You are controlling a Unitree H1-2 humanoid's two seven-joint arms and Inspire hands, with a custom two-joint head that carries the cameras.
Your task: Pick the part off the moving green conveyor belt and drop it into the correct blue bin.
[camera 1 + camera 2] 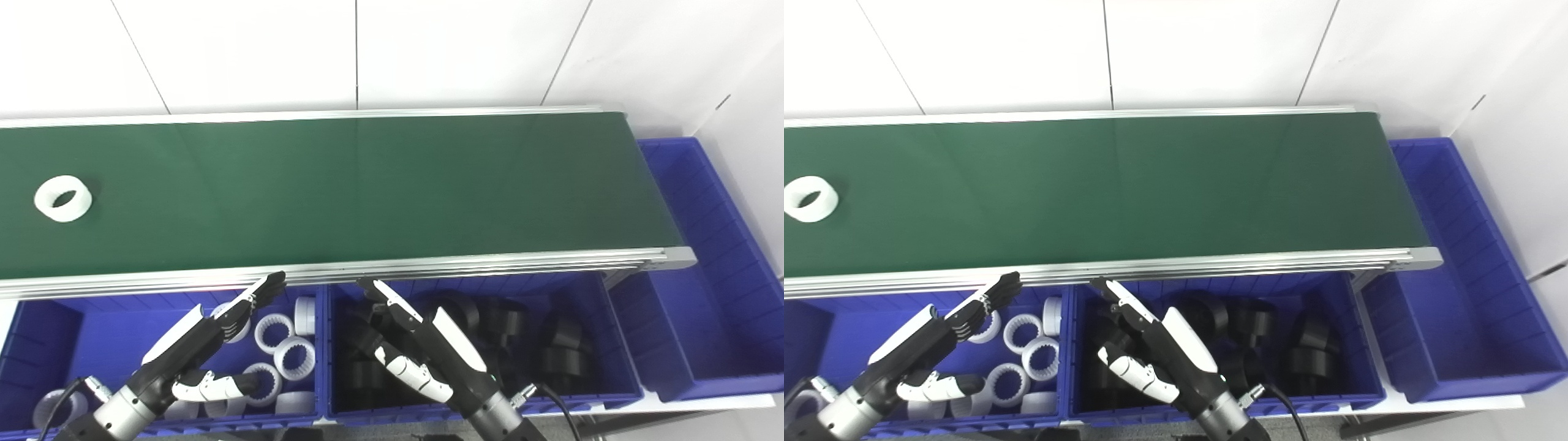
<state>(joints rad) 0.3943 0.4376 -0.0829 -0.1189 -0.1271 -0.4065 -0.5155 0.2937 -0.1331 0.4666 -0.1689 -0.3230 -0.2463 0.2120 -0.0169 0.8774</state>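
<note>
Risk lies in timing: white ring [63,198] rides the green belt [367,184] well beyond the spread, empty fingers of left hand [202,343] and right hand [422,349], so a late reach could miss it.

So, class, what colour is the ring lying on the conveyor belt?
White: the ring shows best in the left eye view.

Green belt [367,190], white ring [63,198], blue bins [704,202] (black parts [551,349] inside)

Bright, even light; sharp, mild glare
</note>
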